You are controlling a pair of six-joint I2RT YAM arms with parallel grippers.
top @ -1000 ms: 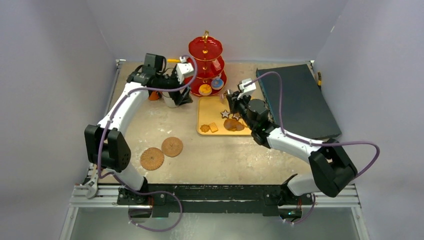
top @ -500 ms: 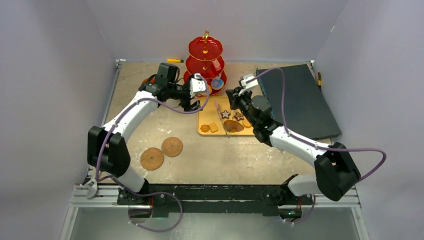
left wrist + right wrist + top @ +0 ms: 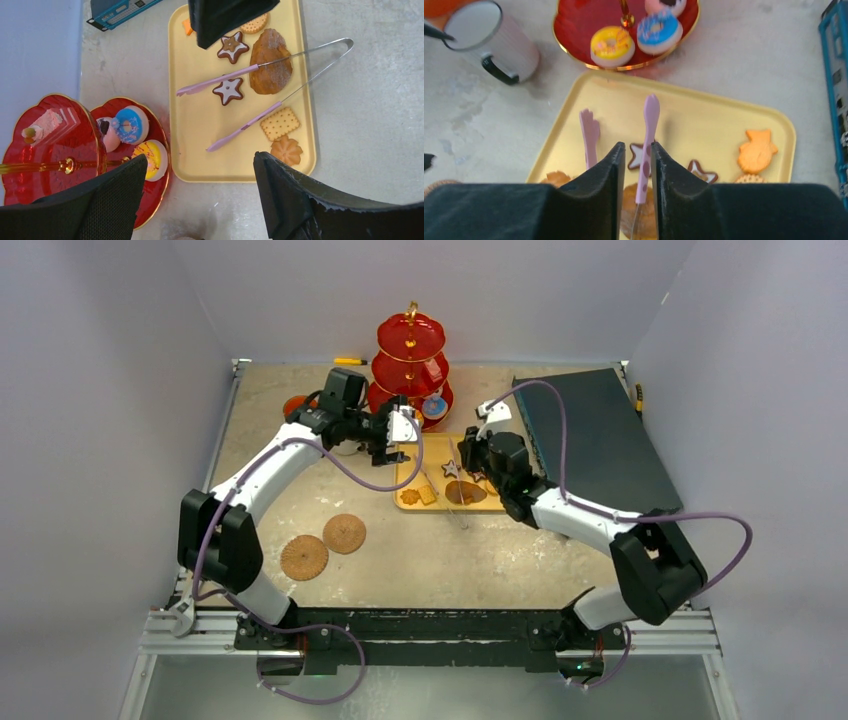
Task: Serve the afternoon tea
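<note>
**Tongs lying on the tray, both arms over it**

Top view: the red stand [image 3: 411,360] is standing at the far side of the surface [image 3: 450,560], just behind the yellow tray [image 3: 408,475], with both arms reaching over it.

Left wrist view: the left end effector [image 3: 200,200] is hanging wide open above the tray, where the tongs [image 3: 222,78] are lying among biscuits [image 3: 280,122].

Right wrist view: the right end effector [image 3: 638,150] is sitting almost closed, gripping nothing. The white mug [image 3: 489,45] is standing beside the stand.

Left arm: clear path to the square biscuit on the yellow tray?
Likely yes. The left claw hangs open above the yellow tray, and the square biscuit lies uncovered. Watch the tongs: one arm runs right alongside it, and the right claw is near them.
</note>
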